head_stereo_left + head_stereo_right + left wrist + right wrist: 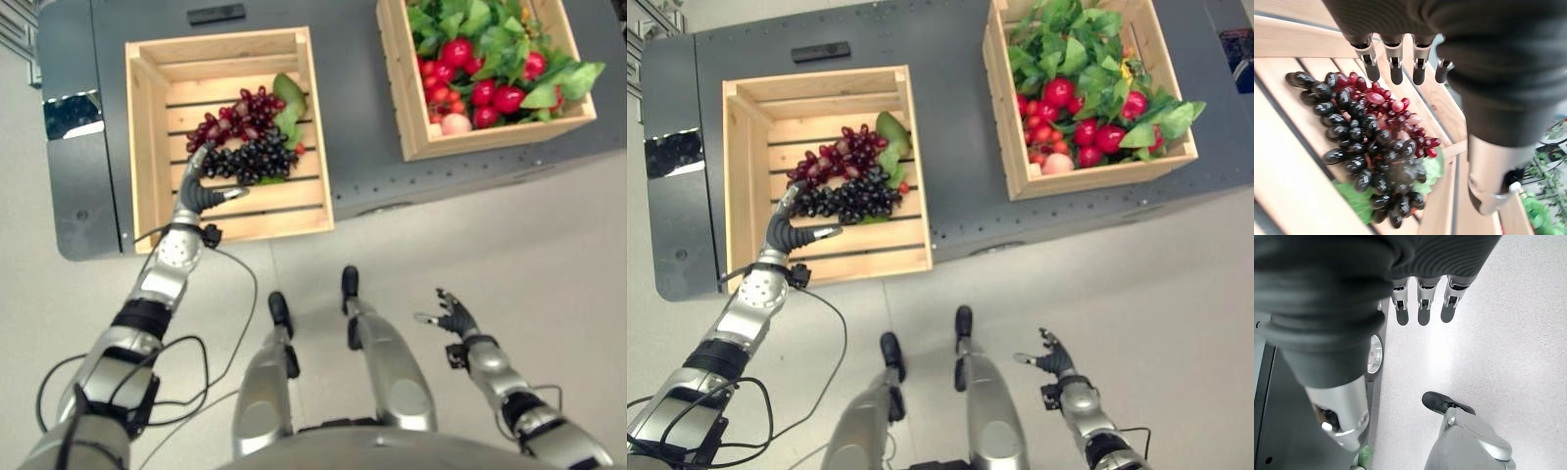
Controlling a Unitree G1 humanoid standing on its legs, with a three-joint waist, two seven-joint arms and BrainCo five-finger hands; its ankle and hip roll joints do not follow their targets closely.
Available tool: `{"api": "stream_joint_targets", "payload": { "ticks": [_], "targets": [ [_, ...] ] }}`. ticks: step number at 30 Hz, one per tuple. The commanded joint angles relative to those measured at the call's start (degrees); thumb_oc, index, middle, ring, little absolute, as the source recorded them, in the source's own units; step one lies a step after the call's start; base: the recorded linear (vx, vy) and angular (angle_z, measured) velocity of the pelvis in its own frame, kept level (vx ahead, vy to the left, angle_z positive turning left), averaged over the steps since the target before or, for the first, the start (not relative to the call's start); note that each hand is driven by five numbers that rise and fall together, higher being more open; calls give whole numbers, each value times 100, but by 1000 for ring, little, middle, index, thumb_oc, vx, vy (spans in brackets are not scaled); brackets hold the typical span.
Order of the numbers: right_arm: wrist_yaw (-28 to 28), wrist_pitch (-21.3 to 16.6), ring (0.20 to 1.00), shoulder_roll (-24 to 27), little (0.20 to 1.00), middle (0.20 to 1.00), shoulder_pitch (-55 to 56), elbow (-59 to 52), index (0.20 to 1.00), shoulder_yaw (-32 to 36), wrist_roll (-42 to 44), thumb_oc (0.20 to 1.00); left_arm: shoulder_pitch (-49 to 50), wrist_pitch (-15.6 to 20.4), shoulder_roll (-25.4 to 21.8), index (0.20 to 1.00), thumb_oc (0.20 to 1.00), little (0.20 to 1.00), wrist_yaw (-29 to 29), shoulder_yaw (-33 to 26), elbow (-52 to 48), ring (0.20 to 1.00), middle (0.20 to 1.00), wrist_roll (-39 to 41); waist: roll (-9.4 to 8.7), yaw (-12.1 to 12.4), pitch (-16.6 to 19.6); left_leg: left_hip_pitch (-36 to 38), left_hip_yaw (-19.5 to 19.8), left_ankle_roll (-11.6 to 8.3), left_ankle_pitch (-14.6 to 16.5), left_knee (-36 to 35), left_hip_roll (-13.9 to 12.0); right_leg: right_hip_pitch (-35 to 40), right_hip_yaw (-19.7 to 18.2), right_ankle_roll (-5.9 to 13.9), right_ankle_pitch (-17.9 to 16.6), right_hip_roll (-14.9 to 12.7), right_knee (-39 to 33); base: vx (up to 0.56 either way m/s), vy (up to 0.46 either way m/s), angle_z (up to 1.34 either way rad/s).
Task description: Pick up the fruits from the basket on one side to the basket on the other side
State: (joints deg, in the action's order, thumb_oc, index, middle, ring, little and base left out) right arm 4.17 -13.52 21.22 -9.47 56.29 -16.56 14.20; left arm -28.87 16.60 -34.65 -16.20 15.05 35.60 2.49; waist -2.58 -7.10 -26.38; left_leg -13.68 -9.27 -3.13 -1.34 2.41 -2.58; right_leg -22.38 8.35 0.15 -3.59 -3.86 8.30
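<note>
Nearest cam: right hand [456,317], high over the floor [549,255], fingers spread loose, holding nothing; well apart from both crates. Big dark table [353,108] runs off frame top & right side. Right crate [1014,117] cut off at top, piled w/ green leaves [1068,44] that hide much of the red fruits [1073,117] + one pale peach-like one, hard to ID. Left crate [147,147] holds dark grape bunch [250,162] & red grape bunch [240,116], touching, leaf under. Left hand [196,191] inside left crate, fingers straight & relaxed, just beside dark bunch; contact w/ grapes can't tell, nothing gripped.
</note>
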Motion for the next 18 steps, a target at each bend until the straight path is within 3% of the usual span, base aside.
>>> {"api": "stream_joint_targets", "payload": {
  "ticks": [1,7,8,13,18],
  "targets": [
    [55,-227,1000,82,1000,1000,227,-188,1000,-216,166,1000,-198,154,-321,1000,1000,1000,-128,-45,19,1000,1000,-344,-206,-72,141,-277,-40,240,287,462,181,-211,-156,466,269,19,455,0,0,0],
    [-21,-232,1000,147,1000,1000,213,-238,1000,-290,164,1000,-1058,-168,-1121,1000,1000,1000,-40,492,336,1000,1000,-1166,-222,-119,82,-414,-37,242,264,511,165,-335,-155,475,233,36,470,0,0,0],
    [-42,-213,1000,158,1000,1000,186,-208,1000,-346,164,1000,-1699,-413,-1356,1000,1000,1000,-83,997,605,1000,1000,-1698,-220,-156,67,-447,-21,249,251,519,161,-357,-133,483,223,34,471,0,0,0],
    [-142,-168,1000,173,1000,1000,105,-167,1000,-429,288,1000,-2607,-547,-1659,1000,1000,1000,37,1638,890,1000,1000,-2050,-217,-196,40,-514,1,260,226,506,145,-426,-109,506,195,27,466,6,-8,2],
    [-230,-160,1000,175,1000,1000,118,-255,1000,-495,366,1000,-2917,-673,-1768,1000,1000,1000,43,1976,752,1000,1000,-2461,-225,-205,52,-602,-14,276,241,513,148,-528,-129,529,181,39,465,6,3,-2]
  ]
}}
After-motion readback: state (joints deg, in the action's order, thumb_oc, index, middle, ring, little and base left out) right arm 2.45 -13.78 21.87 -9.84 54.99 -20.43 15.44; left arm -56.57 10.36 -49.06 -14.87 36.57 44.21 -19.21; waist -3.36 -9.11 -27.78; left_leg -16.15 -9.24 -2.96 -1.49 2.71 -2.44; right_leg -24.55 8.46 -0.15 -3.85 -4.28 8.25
